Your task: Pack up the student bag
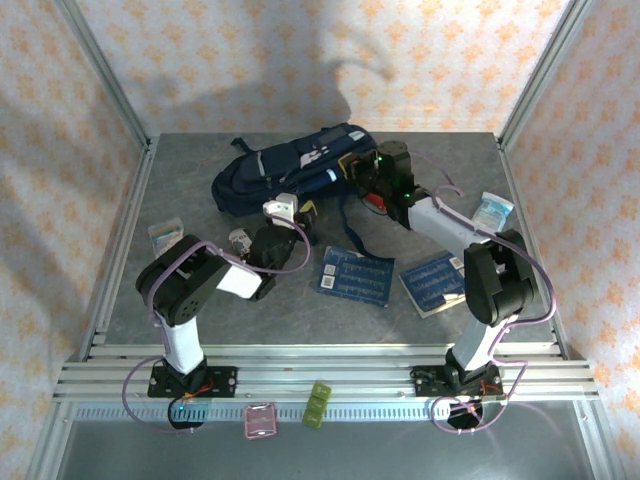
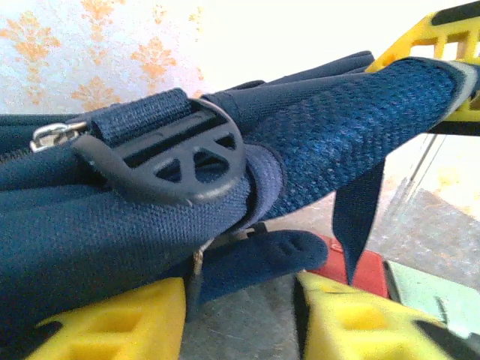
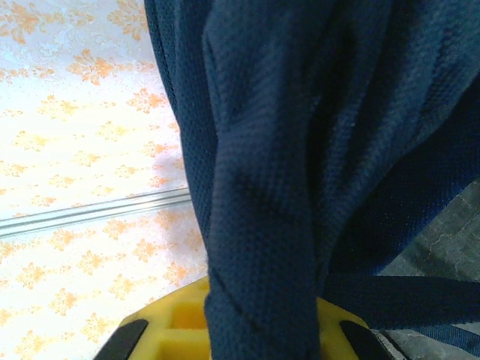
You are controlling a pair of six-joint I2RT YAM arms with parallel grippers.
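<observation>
Navy mesh of the student bag (image 3: 300, 150) hangs right before the right wrist lens, pinched in the clenched right claw (image 1: 356, 172) at the bag's right end. It lies at the far middle of the bench (image 1: 190, 190). Left claw (image 2: 240, 319) sits at its near edge, fingers apart around a fold; whether it grips, I cannot tell. Blue books (image 1: 355, 275) lie flat nearer the arms.

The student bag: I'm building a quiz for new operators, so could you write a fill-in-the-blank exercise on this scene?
1. The student bag lies on the grey ___.
2. The right gripper is shut on the ___.
3. In front of the bag lie ___ flat blue books.
Missing words: table; bag; two.
</observation>
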